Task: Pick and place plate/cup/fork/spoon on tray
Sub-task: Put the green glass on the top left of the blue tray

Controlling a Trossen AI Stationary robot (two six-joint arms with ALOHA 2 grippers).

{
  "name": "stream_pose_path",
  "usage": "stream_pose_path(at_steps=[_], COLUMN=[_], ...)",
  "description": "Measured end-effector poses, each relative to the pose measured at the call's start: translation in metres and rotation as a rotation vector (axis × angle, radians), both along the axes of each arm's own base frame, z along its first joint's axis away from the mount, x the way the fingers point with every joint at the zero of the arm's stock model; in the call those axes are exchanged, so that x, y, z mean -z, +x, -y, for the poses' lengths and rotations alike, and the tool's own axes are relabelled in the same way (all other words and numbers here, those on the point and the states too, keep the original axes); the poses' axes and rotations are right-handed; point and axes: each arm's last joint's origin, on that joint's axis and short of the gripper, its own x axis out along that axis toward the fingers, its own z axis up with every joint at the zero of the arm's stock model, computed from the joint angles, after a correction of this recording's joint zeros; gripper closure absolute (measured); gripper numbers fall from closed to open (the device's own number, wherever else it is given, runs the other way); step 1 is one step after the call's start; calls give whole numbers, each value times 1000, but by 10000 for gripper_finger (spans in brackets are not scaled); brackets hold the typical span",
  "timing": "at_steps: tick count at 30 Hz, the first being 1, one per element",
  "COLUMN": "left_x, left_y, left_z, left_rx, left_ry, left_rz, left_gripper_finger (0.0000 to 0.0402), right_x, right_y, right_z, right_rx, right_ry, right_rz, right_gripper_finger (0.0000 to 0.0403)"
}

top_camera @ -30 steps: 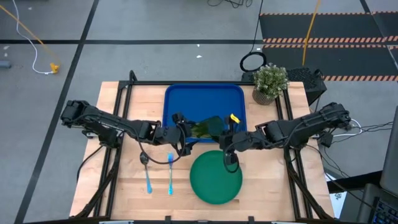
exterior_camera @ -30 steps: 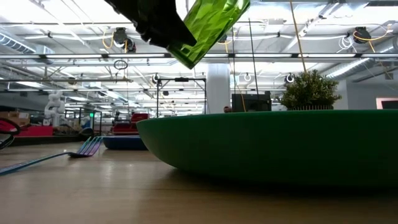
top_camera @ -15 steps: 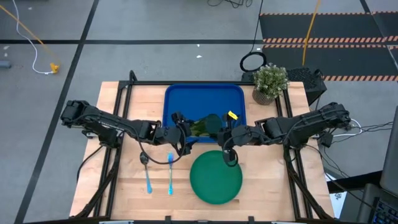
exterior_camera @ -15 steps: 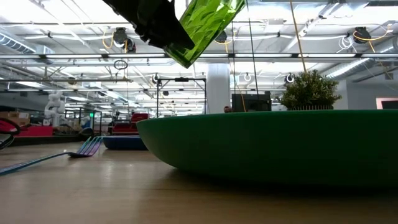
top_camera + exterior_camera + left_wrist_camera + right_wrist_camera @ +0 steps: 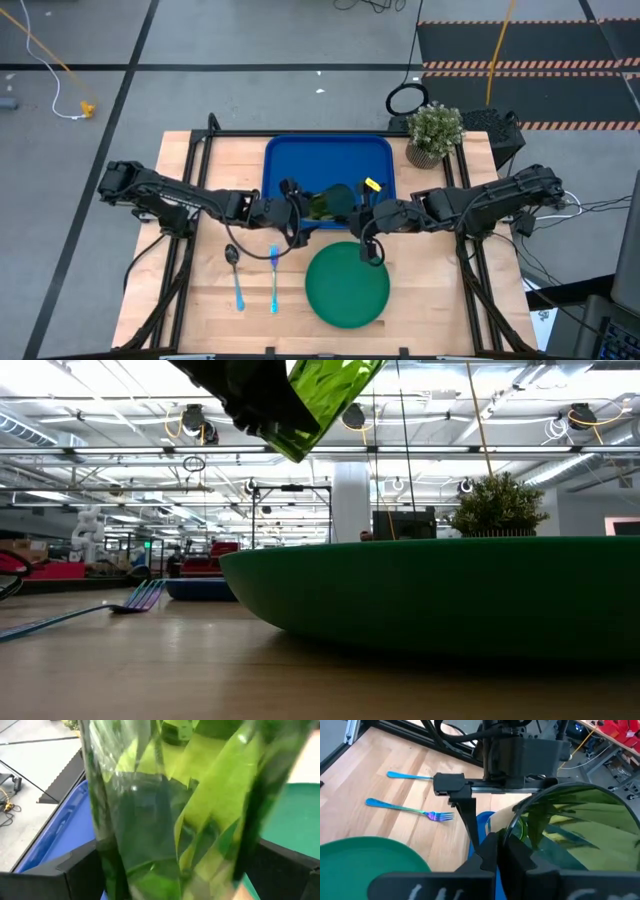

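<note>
The cup (image 5: pixel 328 203) is held clear of the counter (image 5: pixel 200 300) at the near edge of the tray (image 5: pixel 300 160), clamped in the right tool; in the left wrist view the translucent green wall is seen filling the gap between the dark fingers (image 5: pixel 75 875). Over the past second the cup has been raised slightly, as shown in the low view, where its lower edge now sits higher against the ceiling lights and more of it is cut off at the top. In the same interval the right tool (image 5: pixel 368 215) has stayed at the cup's open mouth, and from its own wrist camera the rim is seen just ahead of it. The right tool's fingers are together on that rim.

The movement is judged to be a handover or a two-arm steadying of the cup before it is set down on the tray, which lies just beyond. Nothing has yet been placed there: the tray is seen bare. The plate rests on the counter just in front of the tray, and the fork (image 5: pixel 273 280) and spoon (image 5: pixel 235 275) lie side by side to its left, untouched. A potted plant (image 5: pixel 433 132) stands at the far right corner.
</note>
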Motion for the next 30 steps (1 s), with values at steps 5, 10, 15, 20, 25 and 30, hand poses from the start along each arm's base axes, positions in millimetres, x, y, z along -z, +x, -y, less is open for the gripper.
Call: stream_pose_path(at_steps=[5,10,15,20,25,30], left_x=[-2,-2,-4,-13,-22,-27], left_y=[1,1,0,-7,-15,-22], left_z=[0,-1,0,3,10,15], left_rx=[17,17,18,31,54,62], left_ry=[28,40,43,33,27,32], left_rz=[20,16,20,39,57,60], left_gripper_finger=[36,79,79,76,78,78], right_x=[0,0,0,-1,-1,-7], right_y=[0,0,0,0,0,-4], right_z=[0,0,0,0,-1,-2], right_rx=[-7,-12,-12,-6,3,0], right_ry=[-2,-10,-13,-2,7,14], right_rz=[-1,-5,-6,4,5,31], right_gripper_finger=[403,401,393,365,307,236])
